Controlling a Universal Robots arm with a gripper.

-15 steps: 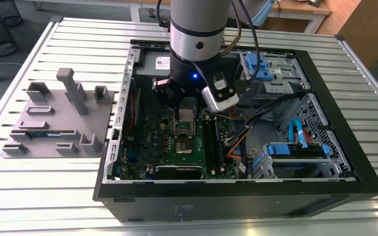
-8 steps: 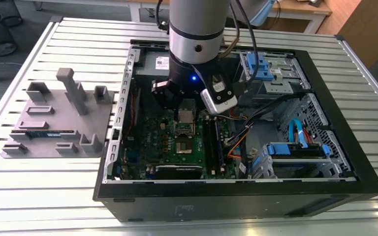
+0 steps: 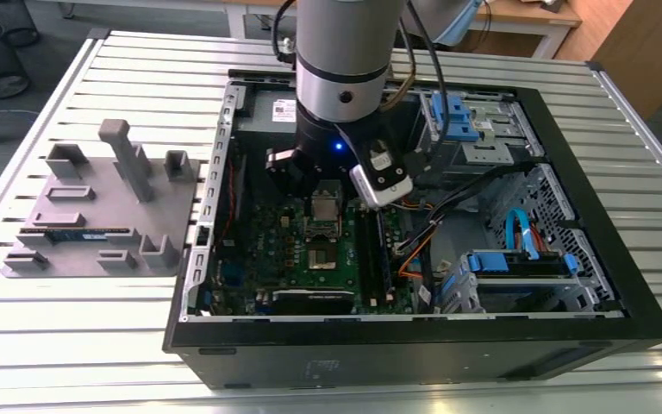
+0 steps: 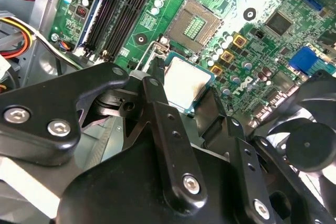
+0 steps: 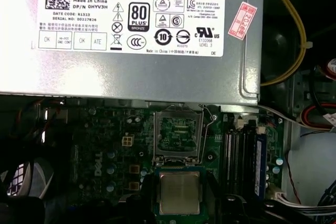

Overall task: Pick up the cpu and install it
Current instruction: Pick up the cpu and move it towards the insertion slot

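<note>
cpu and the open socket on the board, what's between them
In the first wrist view, between the cpu and the open socket lie just the socket's metal frame edge and a thin strip of green motherboard.

Robot arm [image 3: 343,52]: thick silver-grey cylinder with darker grey band, black wrist section beneath. Small blue light [image 3: 338,146] glows on black wrist. Thin black cables [image 3: 276,34] run alongside arm, above light. White-cased camera block [image 3: 379,183] with black face sits just beside light, toward exterior view's right. Gripper [image 4: 186,90], below light: matte black angular linkage plates and long flat fingers [image 4: 168,129] in second wrist view. Silver hex-socket screws [image 4: 191,183] dot plates and fingers.
</note>
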